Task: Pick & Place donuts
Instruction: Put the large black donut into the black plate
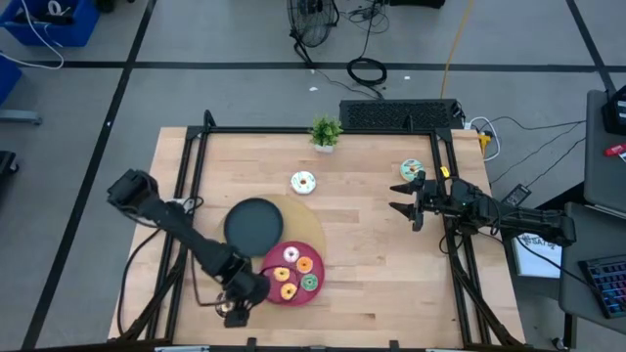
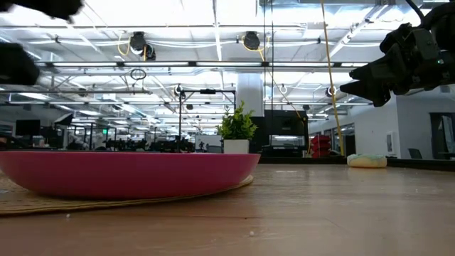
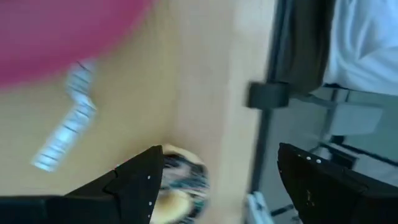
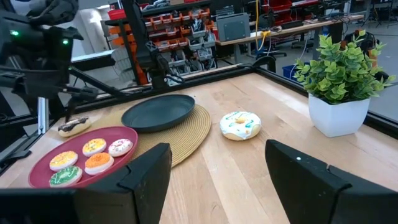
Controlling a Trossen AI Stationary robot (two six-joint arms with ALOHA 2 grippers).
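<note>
From above, the left pincer [image 1: 235, 311] hangs open over a brown donut [image 1: 233, 319] just beside the pink plate [image 1: 271, 289], likely to lift it in with five donuts [image 1: 295, 273]. Level with the counter [image 2: 320, 213], the plate hides them. Its wrist view shows that donut between the fingers. The right pincer [image 4: 214, 168] waits open, a white donut [image 4: 240, 124] ahead, near the plant [image 4: 339, 87]

a robotics lab or workshop hall: a pale wooden desk [image 1: 372, 264] in a black metal frame [image 1: 323, 130] on grey taped floor, red and grey parts-bin racks [image 4: 186, 28] behind it, and rows of ceiling strip lights [image 2: 178, 43] over open workstations.
</note>
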